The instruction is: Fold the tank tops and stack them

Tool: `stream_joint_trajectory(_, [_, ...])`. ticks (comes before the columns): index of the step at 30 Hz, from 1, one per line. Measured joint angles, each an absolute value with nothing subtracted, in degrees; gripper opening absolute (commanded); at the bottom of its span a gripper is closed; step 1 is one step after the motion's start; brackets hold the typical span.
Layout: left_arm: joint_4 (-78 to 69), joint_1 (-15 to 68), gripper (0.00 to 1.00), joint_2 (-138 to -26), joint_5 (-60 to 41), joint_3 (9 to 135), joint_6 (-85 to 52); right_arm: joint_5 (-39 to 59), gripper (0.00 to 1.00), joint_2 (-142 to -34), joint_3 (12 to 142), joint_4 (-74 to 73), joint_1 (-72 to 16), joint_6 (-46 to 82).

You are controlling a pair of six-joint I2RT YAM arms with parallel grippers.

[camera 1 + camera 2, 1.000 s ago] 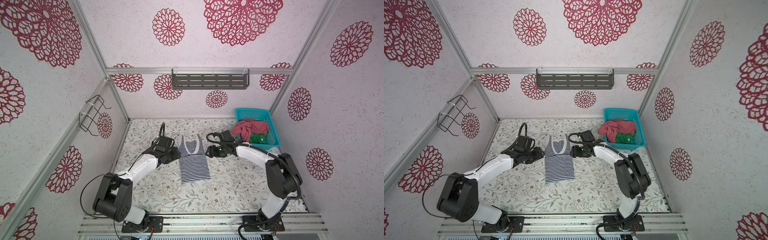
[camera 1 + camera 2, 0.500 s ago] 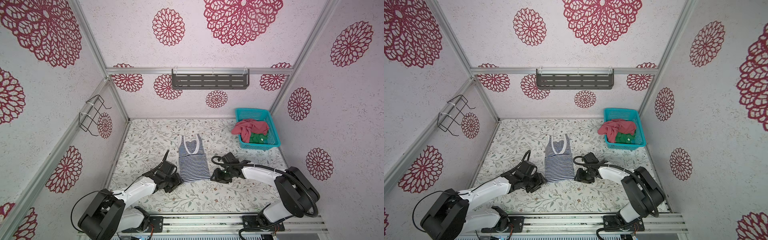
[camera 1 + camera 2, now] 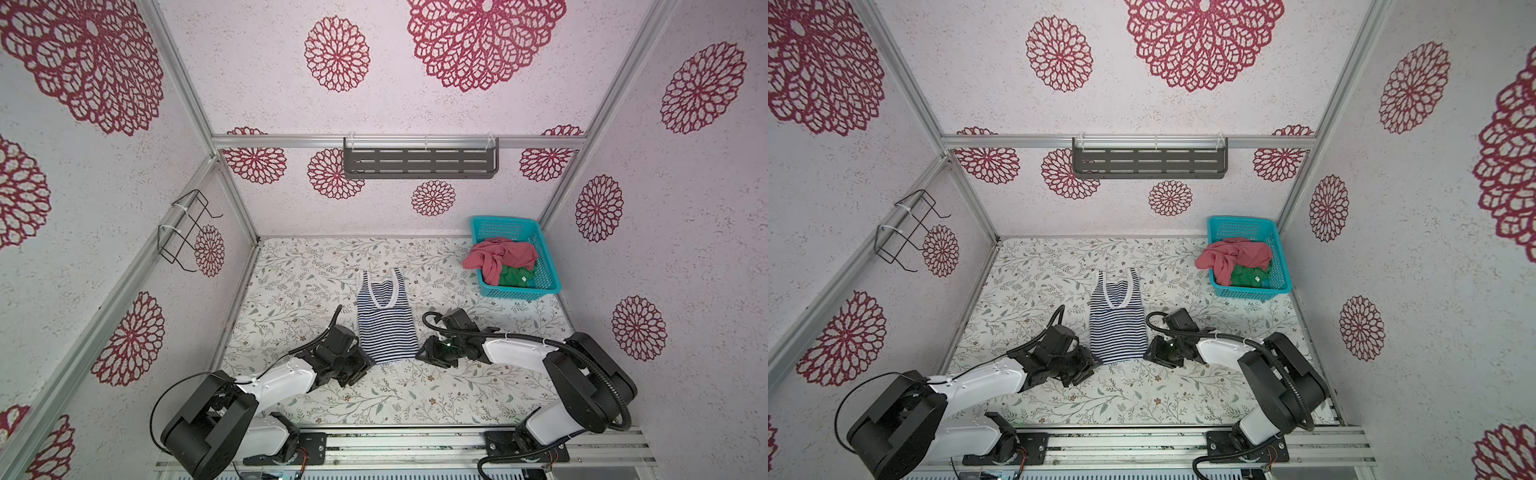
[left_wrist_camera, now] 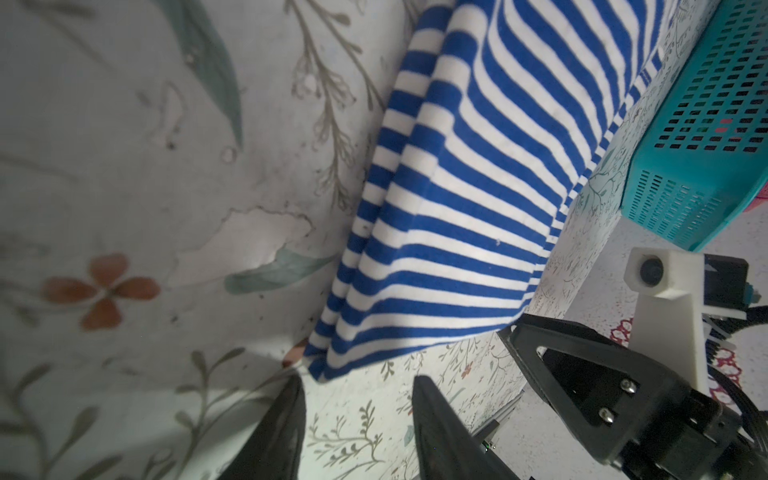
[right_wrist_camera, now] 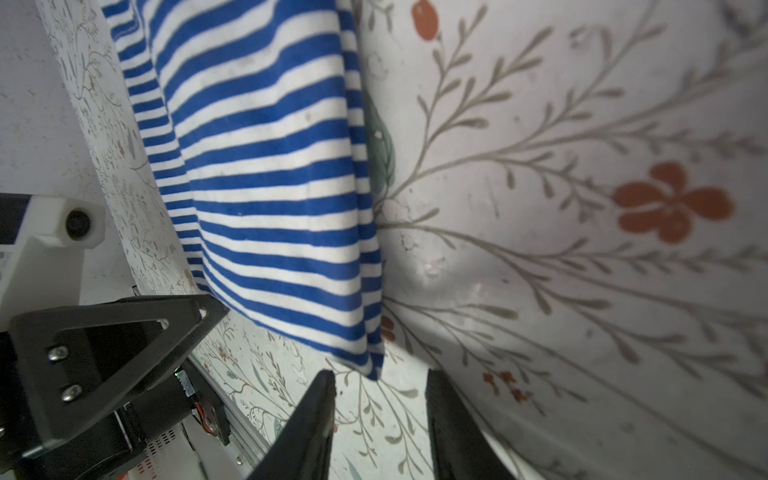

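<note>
In a top view the navy-and-white striped cloth tank top lies flat on the floral-print tabletop. The dusty red-pink cloth top and bright green cloth top sit in the teal plastic mesh basket. The left gripper and right gripper flank the hem corners. In each wrist view the jaws stand partly apart and empty, with a corner just ahead. Advance until both cloth layers sit between the fingers, then close and lift evenly.

A teal basket (mesh-walled) sits far right on the floral table.
</note>
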State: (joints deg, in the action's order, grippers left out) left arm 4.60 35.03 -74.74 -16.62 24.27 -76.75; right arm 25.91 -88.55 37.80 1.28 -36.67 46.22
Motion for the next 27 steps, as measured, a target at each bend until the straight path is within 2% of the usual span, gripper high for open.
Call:
stream_joint_trajectory(7, [4.9,35.1,0.37,-74.7,-16.0,24.1,-76.8,26.3,0.36,-89.9,37.8,-1.9,-37.0,47.7])
stream_joint_trajectory(16, [6.8,35.1,0.30,-75.8,-15.4,25.3,-75.8,26.8,0.27,-90.7,37.8,-2.8,-37.2,48.2])
stream_joint_trajectory(27, [8.4,34.4,0.23,-76.2,-14.5,25.6,-73.6,26.9,0.22,-91.0,37.6,-2.9,-37.3,48.2])
